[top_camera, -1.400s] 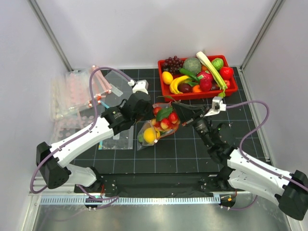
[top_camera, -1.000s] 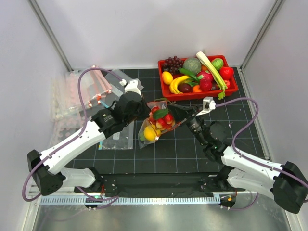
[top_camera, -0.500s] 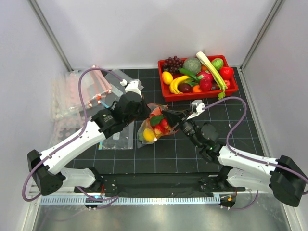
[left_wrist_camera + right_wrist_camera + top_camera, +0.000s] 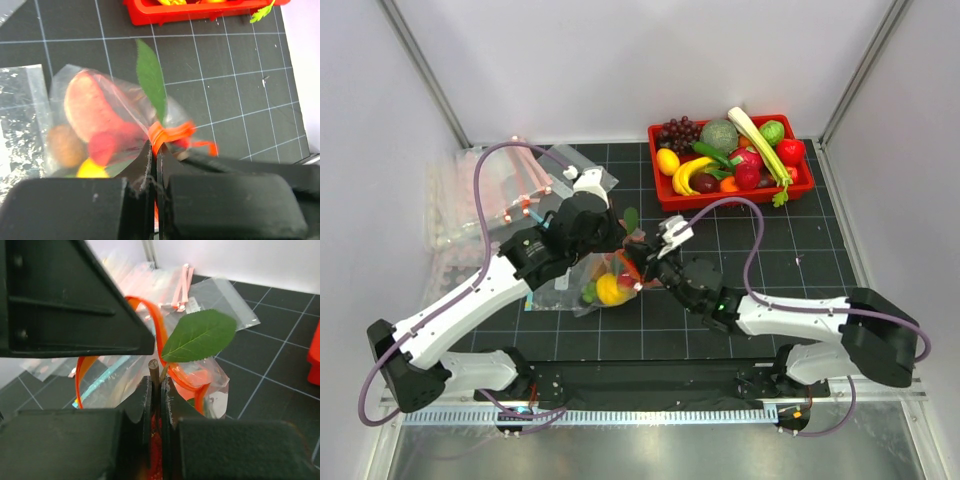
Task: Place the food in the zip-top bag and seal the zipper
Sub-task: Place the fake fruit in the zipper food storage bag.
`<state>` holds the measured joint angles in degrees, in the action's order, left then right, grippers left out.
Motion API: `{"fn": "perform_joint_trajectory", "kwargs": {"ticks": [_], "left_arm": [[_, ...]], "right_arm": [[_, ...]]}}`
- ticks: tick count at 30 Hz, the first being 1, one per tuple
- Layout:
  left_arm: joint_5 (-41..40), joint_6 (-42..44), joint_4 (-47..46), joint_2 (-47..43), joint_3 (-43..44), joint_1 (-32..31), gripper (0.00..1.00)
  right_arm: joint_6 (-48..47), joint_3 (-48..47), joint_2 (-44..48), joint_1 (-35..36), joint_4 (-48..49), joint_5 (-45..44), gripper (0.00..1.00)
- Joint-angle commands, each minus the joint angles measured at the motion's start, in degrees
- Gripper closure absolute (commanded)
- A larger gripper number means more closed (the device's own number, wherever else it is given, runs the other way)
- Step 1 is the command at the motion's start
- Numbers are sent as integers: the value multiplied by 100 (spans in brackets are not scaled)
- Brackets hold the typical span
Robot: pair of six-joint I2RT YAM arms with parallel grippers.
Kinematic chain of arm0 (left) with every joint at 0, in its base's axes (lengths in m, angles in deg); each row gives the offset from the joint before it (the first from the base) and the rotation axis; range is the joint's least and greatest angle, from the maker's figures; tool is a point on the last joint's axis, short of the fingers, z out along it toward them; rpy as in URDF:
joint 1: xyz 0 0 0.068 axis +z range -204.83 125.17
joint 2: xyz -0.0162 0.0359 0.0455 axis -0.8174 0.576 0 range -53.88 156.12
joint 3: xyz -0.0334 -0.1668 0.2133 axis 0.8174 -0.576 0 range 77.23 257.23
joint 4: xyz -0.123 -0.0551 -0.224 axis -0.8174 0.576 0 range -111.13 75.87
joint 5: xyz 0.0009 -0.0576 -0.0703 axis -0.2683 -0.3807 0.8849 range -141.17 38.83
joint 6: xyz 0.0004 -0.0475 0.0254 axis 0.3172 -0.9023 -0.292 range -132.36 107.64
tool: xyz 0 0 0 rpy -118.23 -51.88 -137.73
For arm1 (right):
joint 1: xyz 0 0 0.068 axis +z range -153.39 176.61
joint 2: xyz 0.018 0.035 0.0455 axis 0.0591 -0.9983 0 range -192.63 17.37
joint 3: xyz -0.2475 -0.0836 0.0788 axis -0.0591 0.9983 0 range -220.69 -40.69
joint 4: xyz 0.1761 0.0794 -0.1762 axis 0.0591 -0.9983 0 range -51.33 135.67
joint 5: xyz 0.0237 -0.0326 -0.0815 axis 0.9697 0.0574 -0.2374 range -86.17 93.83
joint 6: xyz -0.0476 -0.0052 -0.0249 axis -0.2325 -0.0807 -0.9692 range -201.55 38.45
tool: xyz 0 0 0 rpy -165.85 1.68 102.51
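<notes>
The zip-top bag [image 4: 592,290] hangs between my two grippers over the mat, its mouth bunched. It holds the food: a yellow round fruit [image 4: 610,291], red pieces and a pale red piece [image 4: 90,107]. My left gripper [image 4: 154,150] is shut on the red-orange zipper [image 4: 170,134]; in the top view it [image 4: 617,238] is at the bag's top. My right gripper [image 4: 156,385] is shut on a brown stem [image 4: 154,367] with a green leaf [image 4: 200,335] that sticks out of the bag's mouth. The zipper [image 4: 160,325] loops behind it. In the top view the right gripper [image 4: 638,265] sits close beside the left.
A red tray [image 4: 730,200] of toy produce stands at the back right, with grapes, celery and a banana. Spare clear bags with pink strips [image 4: 470,200] lie at the back left. Another flat clear bag [image 4: 20,115] lies on the mat under the held one.
My right gripper has slid left along the bag's mouth until it is next to the left gripper. The bag has bunched up and shifted left and nearer.
</notes>
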<state>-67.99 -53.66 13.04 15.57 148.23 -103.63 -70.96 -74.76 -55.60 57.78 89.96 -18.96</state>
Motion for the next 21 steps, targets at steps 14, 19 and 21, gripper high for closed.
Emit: {"fn": "perform_joint_trajectory", "kwargs": {"ticks": [14,19,21], "left_arm": [[-726,307,-7,-142,204,19,100],[-928,324,45,-177,186,19,100],[-964,333,63,-160,177,19,100]], "right_arm": [[-268,-444,141,299,-580,-85,94],[-355,-311,415,396,-553,-340,96],[-531,-337,529,448,-632,-358,96]]}}
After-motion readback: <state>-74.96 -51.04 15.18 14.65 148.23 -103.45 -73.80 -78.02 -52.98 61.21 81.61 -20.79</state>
